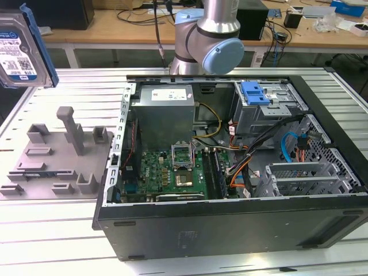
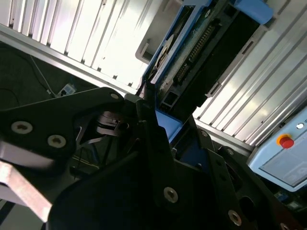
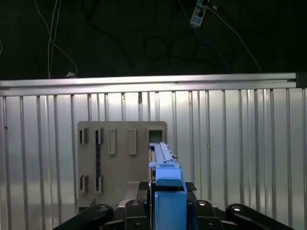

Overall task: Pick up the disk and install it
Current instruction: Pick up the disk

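Claw (image 3: 166, 205) clamped on disk (image 3: 168, 184) by its blue bracket, jaws tight on either side, seen in first wrist view. There the disk is edge-on over the grey fixture (image 3: 122, 153). Exterior view: disk (image 1: 18, 50) is up in the air at 10 o'clock of the frame, label facing the camera, clear of the surface (image 1: 52, 230). Fixture (image 1: 54, 155) lies on the surface at 6 o'clock of the disk. Open case (image 1: 230, 230) is at 3 o'clock of the fixture, just beside it, board showing. Arm (image 1: 210, 40) at 12 o'clock of case. Blue latch (image 1: 256, 92) at case's 1 o'clock, well apart from disk.
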Robot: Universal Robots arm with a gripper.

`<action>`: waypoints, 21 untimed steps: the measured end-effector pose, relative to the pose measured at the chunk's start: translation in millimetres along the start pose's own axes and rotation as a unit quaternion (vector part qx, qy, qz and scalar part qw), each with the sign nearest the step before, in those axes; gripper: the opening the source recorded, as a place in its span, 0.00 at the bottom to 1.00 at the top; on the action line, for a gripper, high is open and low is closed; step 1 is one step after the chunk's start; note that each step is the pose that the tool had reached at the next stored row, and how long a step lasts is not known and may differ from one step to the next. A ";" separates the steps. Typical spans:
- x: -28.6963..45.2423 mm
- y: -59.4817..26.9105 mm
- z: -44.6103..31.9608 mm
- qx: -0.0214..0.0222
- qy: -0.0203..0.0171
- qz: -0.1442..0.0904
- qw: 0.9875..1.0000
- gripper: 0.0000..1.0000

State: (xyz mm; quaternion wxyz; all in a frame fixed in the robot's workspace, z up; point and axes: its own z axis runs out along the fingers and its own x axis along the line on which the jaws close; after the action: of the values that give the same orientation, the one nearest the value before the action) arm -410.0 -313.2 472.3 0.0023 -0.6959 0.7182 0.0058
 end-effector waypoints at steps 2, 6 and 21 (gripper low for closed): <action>0.0 -0.1 -3.8 0.000 0.000 0.000 1.000 0.37; -0.2 -0.6 -14.2 0.000 0.000 0.000 1.000 0.37; -0.2 -1.0 -20.3 0.000 0.000 0.000 1.000 0.37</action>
State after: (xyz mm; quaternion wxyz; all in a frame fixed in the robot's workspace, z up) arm -408.9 -313.2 492.6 0.0022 -0.6959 0.7181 0.0056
